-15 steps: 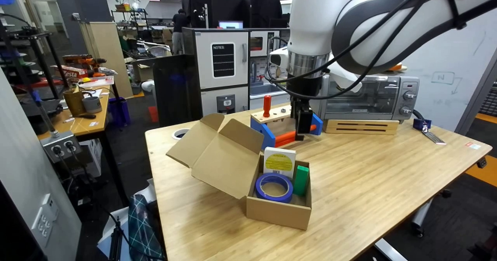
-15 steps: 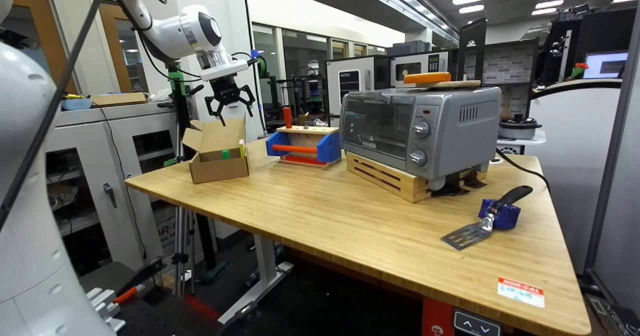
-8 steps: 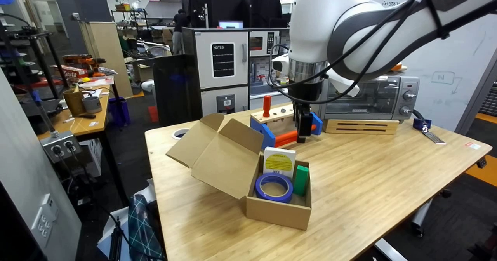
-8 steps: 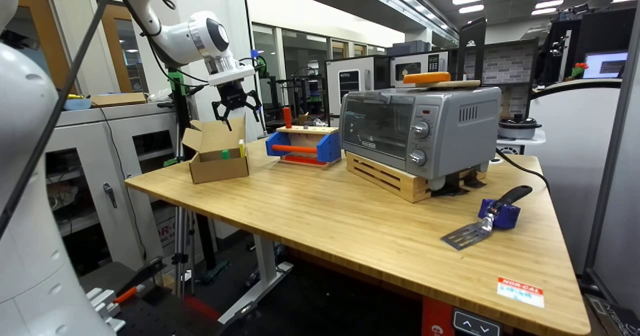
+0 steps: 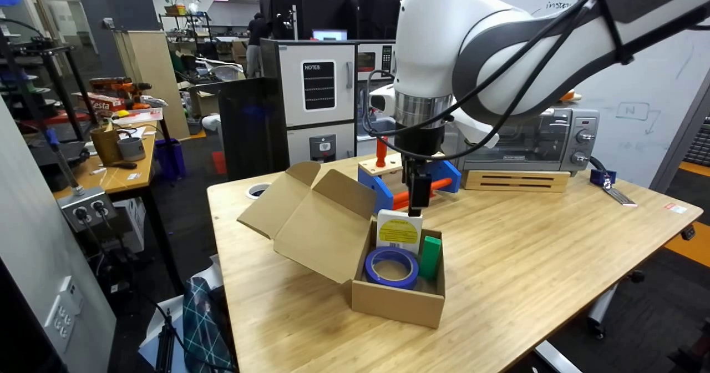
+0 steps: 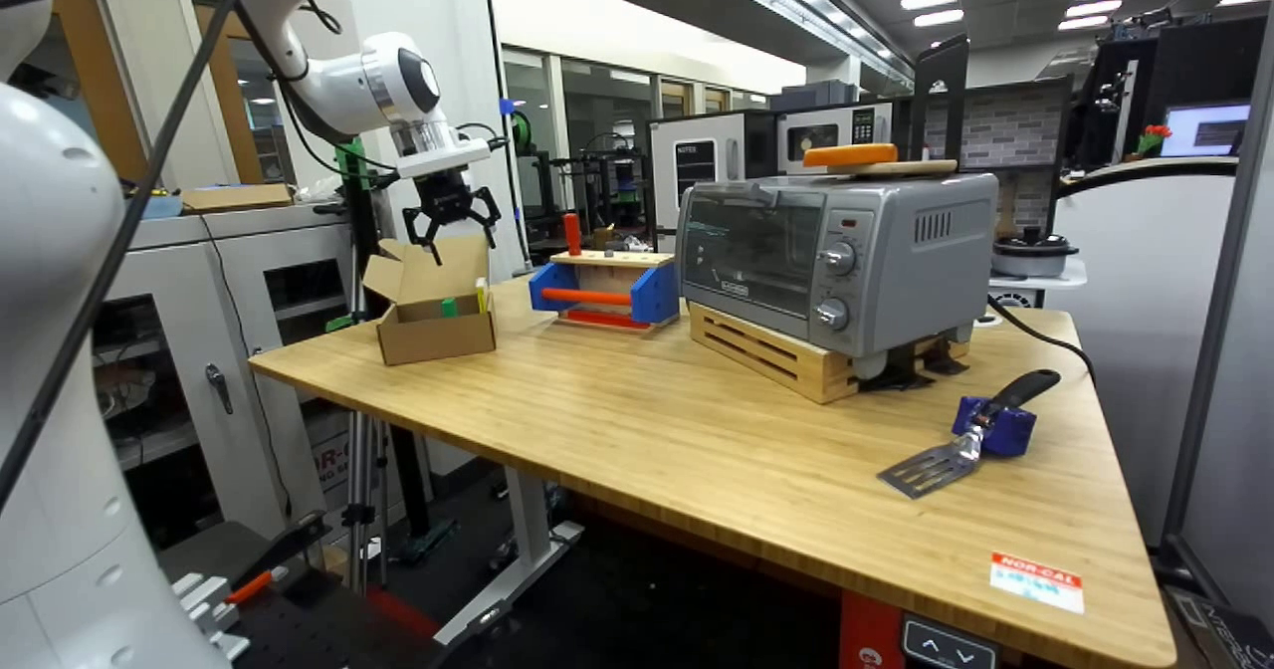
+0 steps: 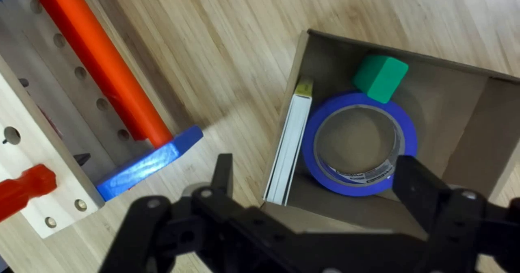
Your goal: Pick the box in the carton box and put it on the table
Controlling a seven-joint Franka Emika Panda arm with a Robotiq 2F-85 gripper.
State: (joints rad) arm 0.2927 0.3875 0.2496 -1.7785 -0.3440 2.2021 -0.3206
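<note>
Wrist view: carton (image 7: 483,139) partly behind fingers (image 7: 420,193)

"NOTES" heads the black panel (image 5: 319,86) on the white cabinet (image 5: 316,119). Sticker (image 6: 1036,581) on the worktop (image 6: 697,430): "NOR-CAL" on its red band; blue handwriting below unreadable. Whiteboard (image 5: 610,84): an "N" inside a drawn frame; "object" legible in the writing at top. Red package (image 5: 100,105): "esta", preceding letter unsure. Control pad (image 6: 949,645) under the worktop edge: up arrow, down arrow. Print on the yellow disc of the box (image 5: 398,234) too small to read; likewise the lettering on the oven (image 5: 527,140)
</note>
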